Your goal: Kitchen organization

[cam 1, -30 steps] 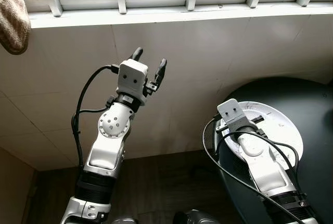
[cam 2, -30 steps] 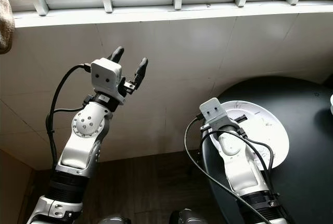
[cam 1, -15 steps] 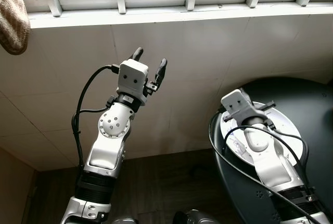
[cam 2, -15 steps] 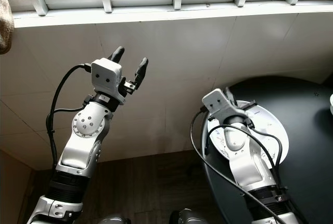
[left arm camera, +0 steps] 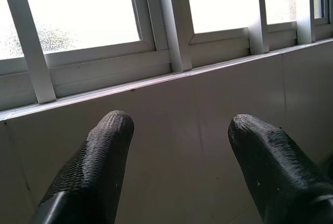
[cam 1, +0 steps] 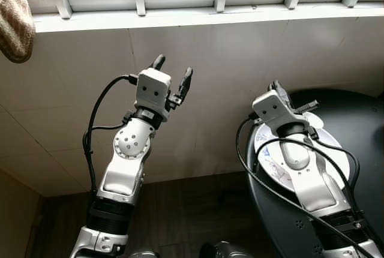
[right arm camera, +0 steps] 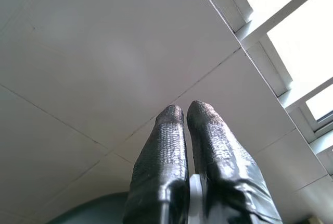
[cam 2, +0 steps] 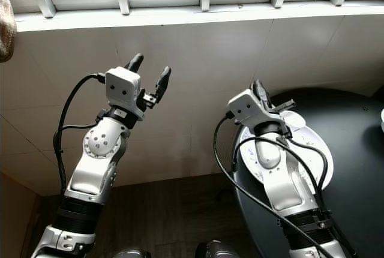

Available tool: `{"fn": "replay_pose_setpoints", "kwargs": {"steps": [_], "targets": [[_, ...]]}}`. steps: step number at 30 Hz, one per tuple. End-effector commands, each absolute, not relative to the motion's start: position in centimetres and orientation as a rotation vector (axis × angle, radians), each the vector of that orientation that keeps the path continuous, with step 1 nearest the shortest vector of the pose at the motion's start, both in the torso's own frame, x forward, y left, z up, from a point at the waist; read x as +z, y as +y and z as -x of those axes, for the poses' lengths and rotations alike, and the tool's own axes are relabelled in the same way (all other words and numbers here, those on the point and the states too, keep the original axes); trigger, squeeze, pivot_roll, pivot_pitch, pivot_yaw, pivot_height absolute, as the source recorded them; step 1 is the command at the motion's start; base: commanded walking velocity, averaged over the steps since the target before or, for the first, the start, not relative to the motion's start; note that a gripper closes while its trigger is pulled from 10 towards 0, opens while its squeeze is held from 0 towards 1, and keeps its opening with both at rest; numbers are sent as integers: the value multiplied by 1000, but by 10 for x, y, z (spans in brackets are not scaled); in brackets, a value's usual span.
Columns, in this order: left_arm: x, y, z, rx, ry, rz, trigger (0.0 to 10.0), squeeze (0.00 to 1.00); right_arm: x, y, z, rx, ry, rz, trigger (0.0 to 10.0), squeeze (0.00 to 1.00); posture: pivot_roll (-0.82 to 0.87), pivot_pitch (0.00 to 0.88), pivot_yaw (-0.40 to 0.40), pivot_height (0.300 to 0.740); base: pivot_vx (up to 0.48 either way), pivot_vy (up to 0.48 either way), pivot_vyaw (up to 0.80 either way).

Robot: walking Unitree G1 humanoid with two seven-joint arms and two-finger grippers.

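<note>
A white plate (cam 1: 332,157) is on the round black table (cam 1: 360,120) at the right. My right gripper (cam 1: 277,86) is raised over the plate's left side, with its fingers pointing up at the tiled wall. In the right wrist view its fingers (right arm camera: 208,130) are pressed together, and a white sliver of a small object shows between them near their base. My left gripper (cam 1: 173,67) is held high at the left, open and holding nothing. It faces the wall below the window sill, and its two fingertips (left arm camera: 112,130) stand wide apart.
A white tiled wall (cam 1: 228,60) rises to a window sill with white bars (cam 1: 216,12). A beige towel (cam 1: 13,21) hangs at the top left. Dark wooden floor (cam 1: 180,216) lies below, between the arms. A white object (cam 2: 382,120) sits at the table's far right edge.
My right gripper has swung up from lying low at the plate's left rim and now points at the wall. The left arm has stayed still.
</note>
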State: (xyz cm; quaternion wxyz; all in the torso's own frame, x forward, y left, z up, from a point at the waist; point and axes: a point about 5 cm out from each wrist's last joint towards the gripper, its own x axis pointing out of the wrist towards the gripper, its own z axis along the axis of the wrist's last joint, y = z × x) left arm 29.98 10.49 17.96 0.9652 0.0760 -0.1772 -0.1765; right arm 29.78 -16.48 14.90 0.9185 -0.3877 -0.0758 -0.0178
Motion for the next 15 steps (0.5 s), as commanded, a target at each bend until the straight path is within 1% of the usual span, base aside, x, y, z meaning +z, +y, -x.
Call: {"fn": "replay_pose_setpoints", "kwargs": {"steps": [1, 8, 15], "targets": [[179, 102, -301, -365, -350, -149, 10000, 0, 156, -166, -300, -53, -182, 773, 10000, 0, -1, 0, -71, 740, 0, 0, 0], [178, 102, -301, -372, -335, -126, 10000, 0, 155, -164, -300, -44, -185, 761, 10000, 0, -1, 0, -71, 740, 0, 0, 0], [178, 101, -302, -382, -332, -125, 10000, 0, 155, -163, -301, -38, -187, 771, 10000, 0, 2, 0, -71, 740, 0, 460, 0]]}}
